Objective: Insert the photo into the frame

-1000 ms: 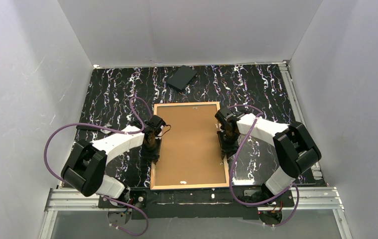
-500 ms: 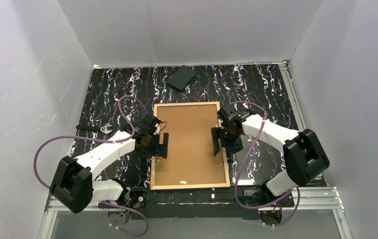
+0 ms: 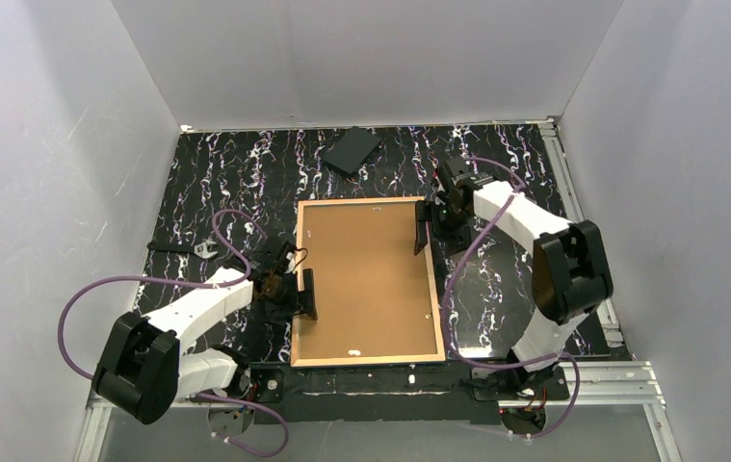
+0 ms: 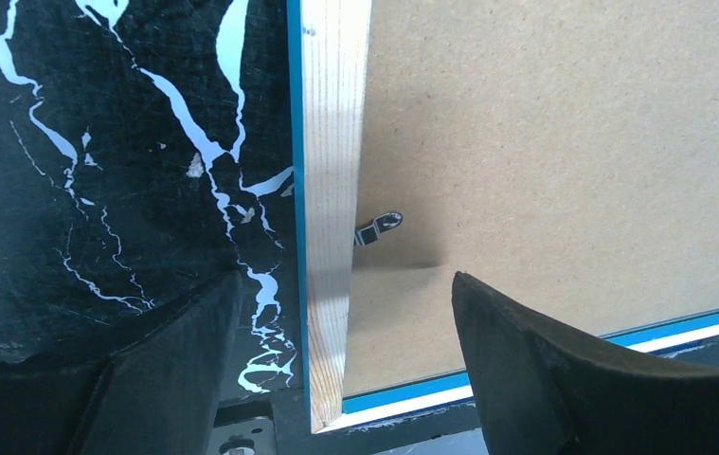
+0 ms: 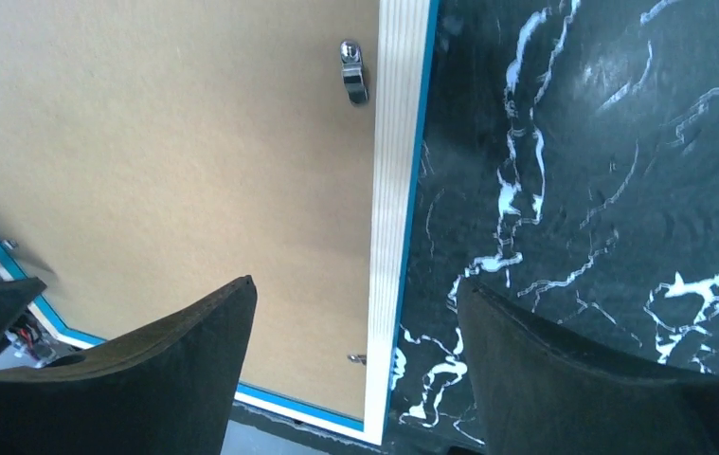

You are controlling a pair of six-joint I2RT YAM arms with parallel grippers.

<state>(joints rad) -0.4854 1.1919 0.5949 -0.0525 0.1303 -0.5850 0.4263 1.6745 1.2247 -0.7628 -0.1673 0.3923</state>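
Black fingers of your left gripper [image 3: 292,294] stand wide apart, holding nothing, astride the left rail of the frame [image 3: 371,361]; your right gripper [image 3: 429,223] gapes likewise, empty, over the right rail's far end. The frame lies flat on the marbled table [image 3: 217,183], brown backing board [image 3: 366,279] up

A black tabletop with white and faint purple marble veining [image 3: 217,183] fills the middle of the overhead view. Three plain matte white wall panels box it in: a back panel [image 3: 361,58], a left panel [image 3: 43,192] and a right panel [image 3: 679,192]. The left panel carries faint scuffs. Silver aluminium rails [image 3: 616,377] run along the near edge of the tabletop, and a narrower silver rail [image 3: 565,168] follows its right edge. Below the near rails lies a dull grey surface [image 3: 390,438]. The light is soft and even, with only weak shadows.
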